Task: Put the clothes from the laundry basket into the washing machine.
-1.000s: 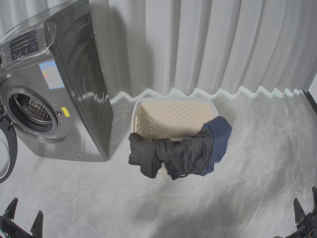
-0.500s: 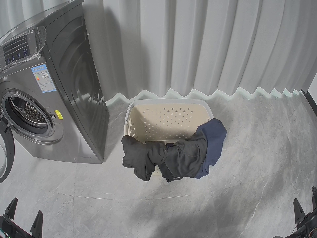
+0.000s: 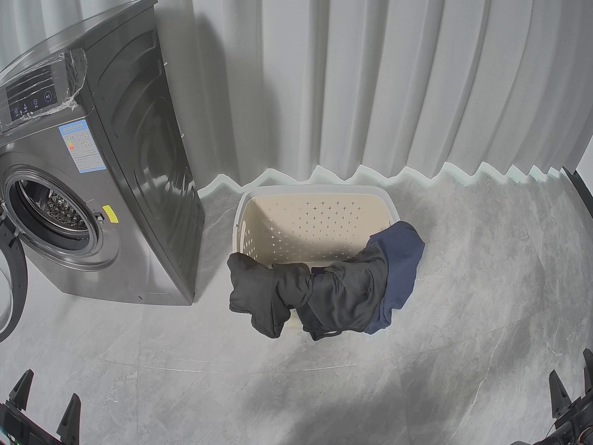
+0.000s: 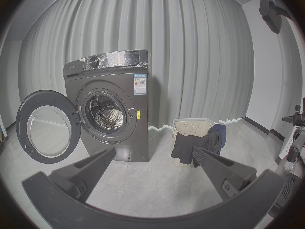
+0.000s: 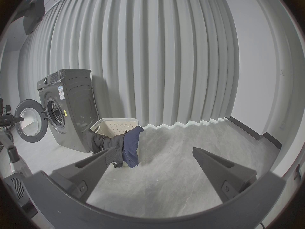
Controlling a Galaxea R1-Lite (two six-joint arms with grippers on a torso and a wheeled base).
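Clothes (image 3: 321,288), where are they?

Dark grey and navy pieces, draped over the near rim of the laundry basket (image 3: 315,190) on the floor, partly hanging outside it.

And the washing machine (image 3: 142,156)?

Near the basket, on its left, door (image 4: 44,128) swung open, drum showing.

The hands?

Left hand (image 3: 49,387) and right hand (image 3: 569,366) both spread wide, empty, well apart from the basket.
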